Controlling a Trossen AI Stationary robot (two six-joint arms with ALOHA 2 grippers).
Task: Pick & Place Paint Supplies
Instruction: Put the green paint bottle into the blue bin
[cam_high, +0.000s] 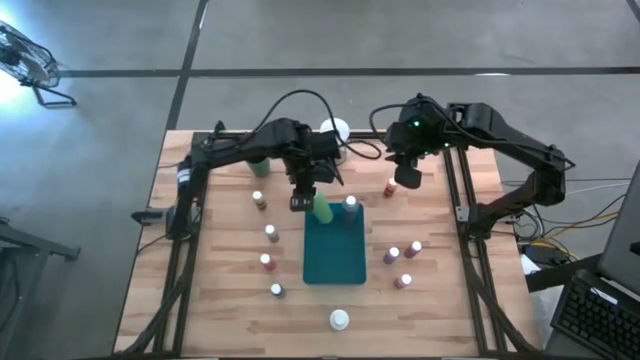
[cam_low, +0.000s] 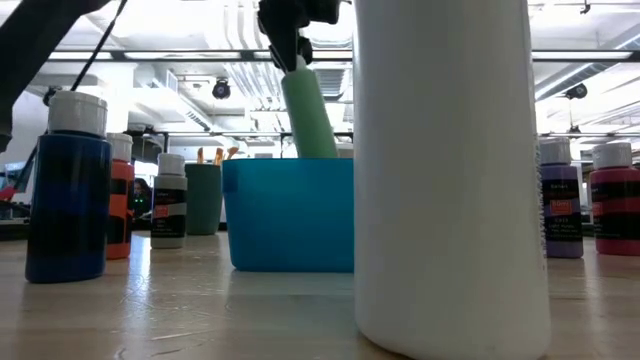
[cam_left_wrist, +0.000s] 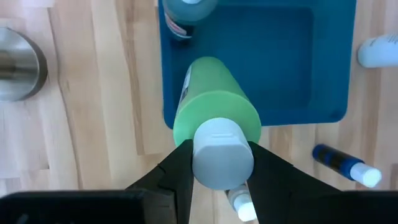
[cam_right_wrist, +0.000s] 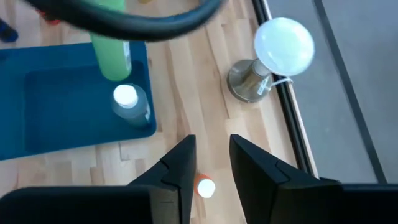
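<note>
My left gripper (cam_high: 303, 200) is shut on a large green bottle (cam_high: 322, 208) and holds it tilted over the far end of the flat teal tray (cam_high: 335, 262). A grey white-capped bottle (cam_high: 350, 205) stands in the tray's far right corner. My right gripper (cam_right_wrist: 211, 146) hangs open above a small red bottle (cam_right_wrist: 204, 186), which stands on the table right of the tray, with no contact. Other small bottles (cam_high: 267, 262) stand around the tray. My left gripper pinches the green bottle's white cap (cam_left_wrist: 217, 155) between its two fingers (cam_left_wrist: 177, 168), coming from above at a slant. The bottle hangs tilted below them, its lower end (cam_low: 318, 140) inside the tray (cam_low: 290, 215). The tray wall hides whether it touches the floor.
The white ball on a metal base (cam_right_wrist: 285, 43) stands at the far edge between the arms. A cup with brushes (cam_low: 203, 198) is far left. Small bottles stand on both sides of the tray (cam_high: 391, 256), and a white one (cam_high: 340, 320) stands near the near edge. A blue bottle (cam_left_wrist: 345, 165) stands upright.
</note>
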